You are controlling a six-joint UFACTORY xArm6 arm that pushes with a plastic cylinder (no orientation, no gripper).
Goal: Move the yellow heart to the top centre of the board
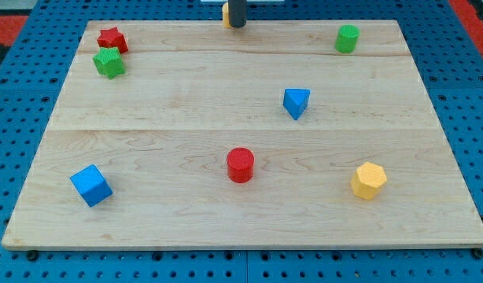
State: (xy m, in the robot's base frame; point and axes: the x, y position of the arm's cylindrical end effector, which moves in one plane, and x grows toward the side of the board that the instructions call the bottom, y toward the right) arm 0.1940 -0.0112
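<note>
The yellow heart (225, 14) sits at the top centre edge of the wooden board (186, 94), mostly hidden behind our rod (only a yellow sliver shows). Our tip (237, 25) touches its right side; we carry no gripper. Outward lie a green cylinder (346, 38), blue triangular block (296, 102), red cylinder (241, 165), yellow hexagon (369, 181), blue cube (91, 185), green star (108, 63) and red star (112, 38).
</note>
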